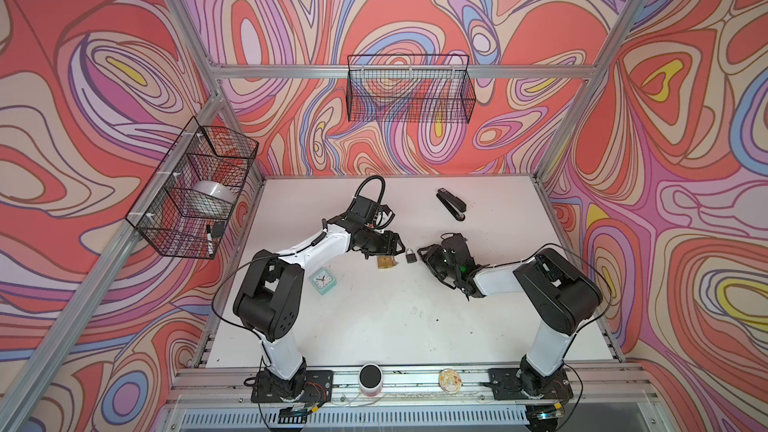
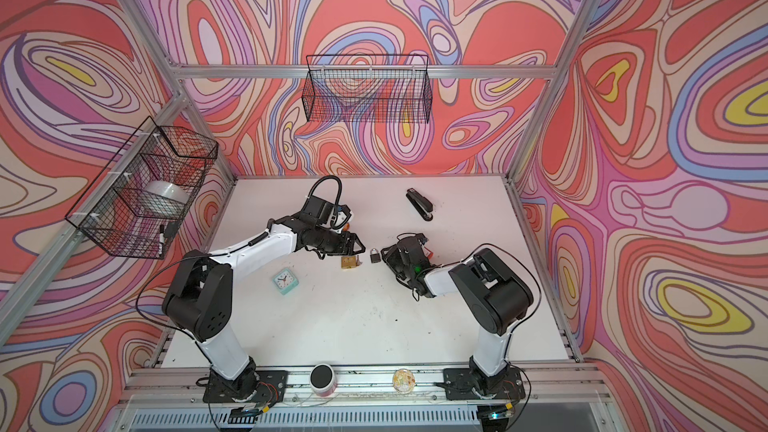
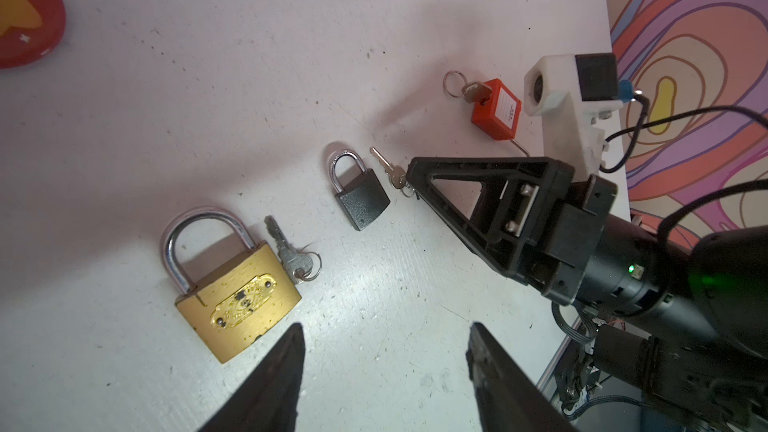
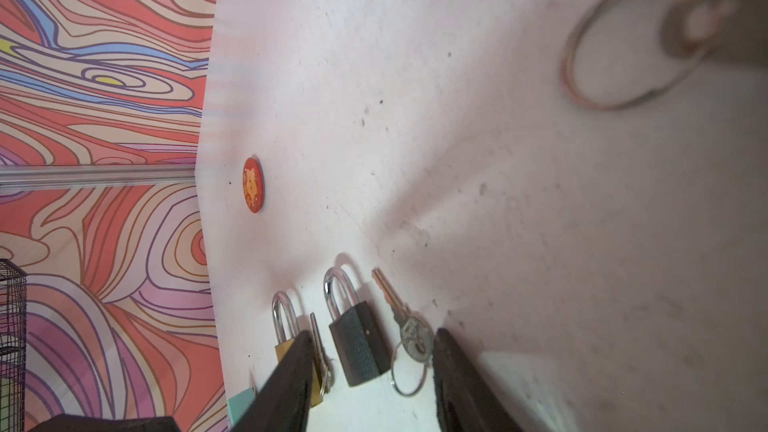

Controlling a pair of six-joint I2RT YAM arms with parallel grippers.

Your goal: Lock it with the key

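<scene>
Three padlocks lie on the white table (image 3: 249, 56). A brass padlock (image 3: 239, 305) (image 1: 385, 263) has a silver key (image 3: 286, 253) beside it. A small black padlock (image 3: 363, 199) (image 4: 361, 347) (image 1: 410, 256) has a small key (image 4: 409, 334) (image 3: 388, 168) on a ring next to it. A red padlock (image 3: 496, 110) has a key in its keyhole. My right gripper (image 4: 372, 332) (image 1: 424, 253) is open, low over the black padlock and small key, holding nothing. My left gripper (image 3: 384, 338) (image 1: 400, 245) hovers open and empty beside the brass padlock.
A black stapler (image 1: 452, 204) lies at the back right. A mint clock (image 1: 323, 282) sits by the left arm. A red badge (image 4: 252, 184) lies by my left gripper. Wire baskets (image 1: 409, 89) hang on the walls. A black-topped jar (image 1: 370, 378) stands on the front rail.
</scene>
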